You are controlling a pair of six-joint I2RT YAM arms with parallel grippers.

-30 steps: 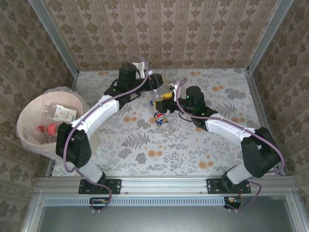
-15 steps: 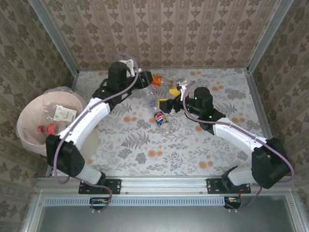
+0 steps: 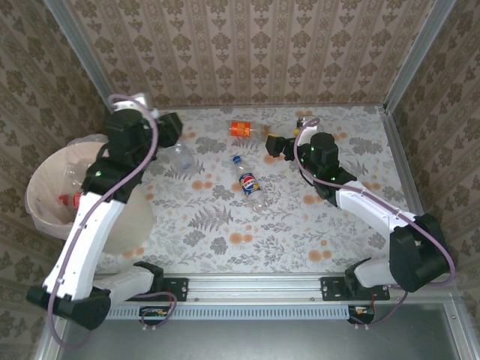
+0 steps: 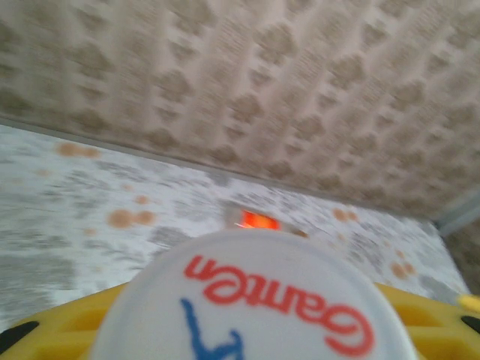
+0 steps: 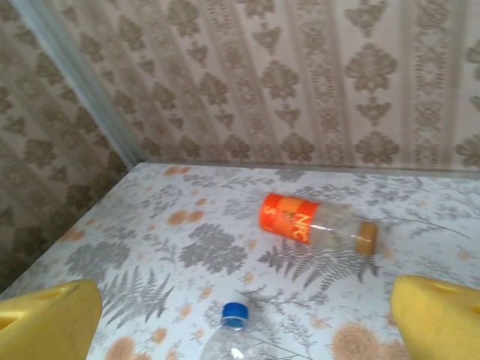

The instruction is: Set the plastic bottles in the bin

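My left gripper (image 3: 178,142) is shut on a clear plastic bottle (image 3: 184,155), held above the table's far left, just right of the bin. In the left wrist view that bottle's white cap (image 4: 251,300) with red lettering sits between the yellow fingers (image 4: 45,334). The pale pink bin (image 3: 31,202) stands at the left edge with bottles (image 3: 75,199) inside. An orange-labelled bottle (image 3: 244,129) (image 5: 315,223) lies near the back wall. A blue-capped bottle (image 3: 251,184) (image 5: 234,330) lies mid-table. My right gripper (image 3: 276,144) (image 5: 244,319) hovers open, to the right of those two bottles.
Patterned walls with metal corner posts (image 3: 82,60) close in the table on three sides. The left arm's white link (image 3: 97,217) crosses over the bin's right side. Bare floral tabletop (image 3: 300,232) stretches along the front.
The left arm swung left toward the bin, carrying the clear bottle. The right gripper opened wide and drew back to the right.
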